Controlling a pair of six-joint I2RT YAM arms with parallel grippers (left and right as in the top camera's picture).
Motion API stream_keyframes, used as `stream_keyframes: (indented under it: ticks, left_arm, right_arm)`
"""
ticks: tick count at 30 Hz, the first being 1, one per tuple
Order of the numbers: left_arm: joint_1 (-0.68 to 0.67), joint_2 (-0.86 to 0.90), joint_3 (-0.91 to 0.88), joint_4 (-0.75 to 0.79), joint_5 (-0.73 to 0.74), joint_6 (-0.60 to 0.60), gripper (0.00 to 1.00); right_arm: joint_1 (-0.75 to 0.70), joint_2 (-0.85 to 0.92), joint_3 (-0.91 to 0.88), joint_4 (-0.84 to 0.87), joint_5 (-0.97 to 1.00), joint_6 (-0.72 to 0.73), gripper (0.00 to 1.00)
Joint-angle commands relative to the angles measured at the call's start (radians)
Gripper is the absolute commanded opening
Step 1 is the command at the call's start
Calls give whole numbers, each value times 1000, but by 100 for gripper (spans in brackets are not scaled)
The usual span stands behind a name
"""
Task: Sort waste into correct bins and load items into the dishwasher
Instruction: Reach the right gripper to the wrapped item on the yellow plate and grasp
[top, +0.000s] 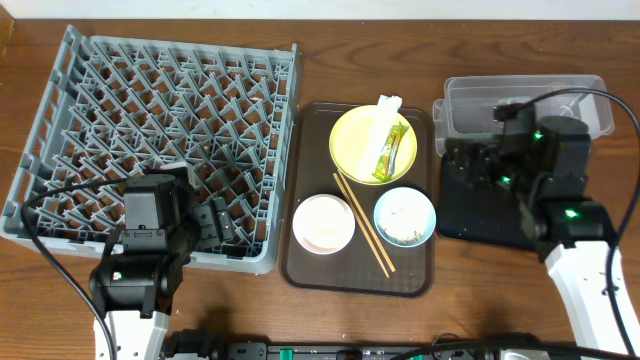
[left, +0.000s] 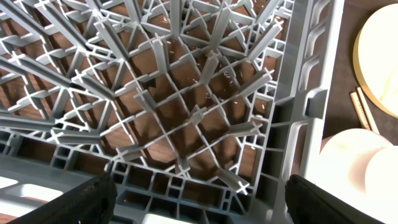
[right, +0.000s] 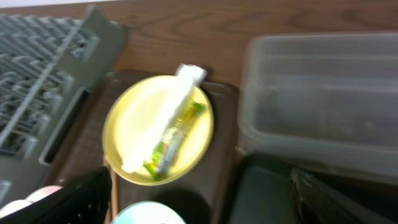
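Wrapper and paper: laid on plate, brown tray; sorting judged pending. Dish rack: nothing loaded. Left end effector, right end effector: spread wide, nothing held, readied for picking.

Soft, even indoor light falls from above on the brown wooden bench, leaving only faint, short shadows. Seen from the left wrist, the large square grey plastic dish rack is crisp, with small glints on the wood beneath. The right wrist view is blurred throughout: the round pale yellow plate and clear rectangular plastic tub look smeared and soft-edged.
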Motion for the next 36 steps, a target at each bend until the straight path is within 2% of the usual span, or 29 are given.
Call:
stream_keyframes:
  ticks: [1, 7, 13, 17, 25, 29, 33, 34, 36]
  left_arm:
    - [1, -1, 21, 0, 10, -2, 89]
    - [1, -1, 21, 1, 9, -2, 90]
    - [1, -1, 21, 1, 9, -2, 90]
    - [1, -1, 21, 1, 9, -2, 90]
    - [1, 0, 21, 1, 9, -2, 89]
    - [1, 0, 21, 0, 9, -2, 90]
    - [1, 0, 20, 0, 9, -2, 89]
    - [1, 0, 20, 0, 9, -2, 90]
    - [1, 0, 20, 0, 9, -2, 89]
  right_arm:
    - [85, 30, 29, 35, -13, 13, 87]
    - [223, 165, 202, 2, 145, 32, 86]
    - [292, 406, 381, -44, 203, 81, 84]
    - [317, 532, 392, -25, 243, 169, 80]
    - [368, 741, 392, 23, 242, 239, 76]
    - [387, 813, 392, 33, 242, 301, 71]
    - [391, 855, 392, 29, 243, 348, 55]
    - [391, 855, 392, 29, 242, 358, 47]
    - [391, 851, 392, 32, 242, 365, 24]
